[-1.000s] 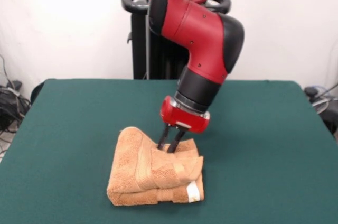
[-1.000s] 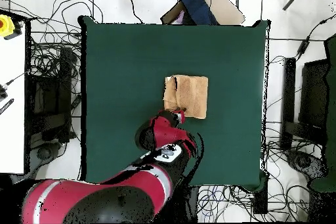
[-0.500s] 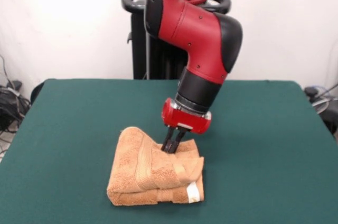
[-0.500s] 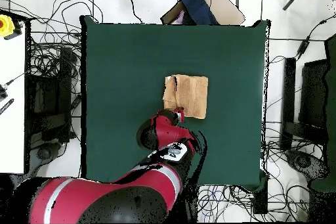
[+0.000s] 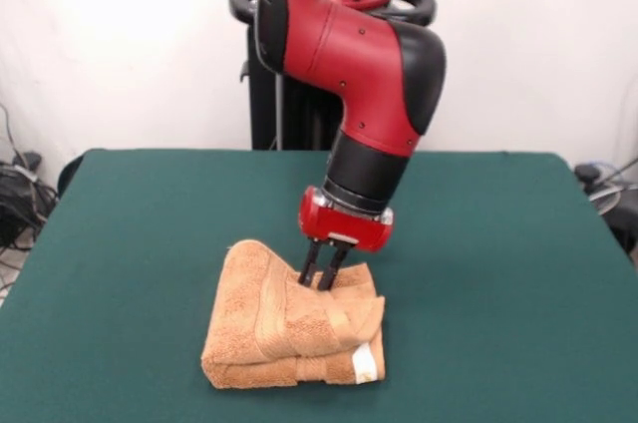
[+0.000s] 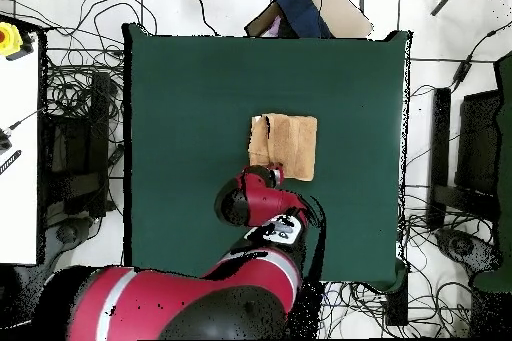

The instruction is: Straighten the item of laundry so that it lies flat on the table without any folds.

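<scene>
Gripper point(image 5: 319, 280) fingers stand apart with a clear gap between them, tips at a top fold at the far edge of the folded hand towel point(image 5: 289, 328), which lies mid-table point(image 5: 498, 273), extending toward the camera.

No readable text, brand or number anywhere: the small white tag point(image 5: 366, 362) at the towel's point(image 5: 289, 323) four o'clock corner looks blank from here, and the red arm point(image 5: 349, 54) carries no legible marking.
</scene>
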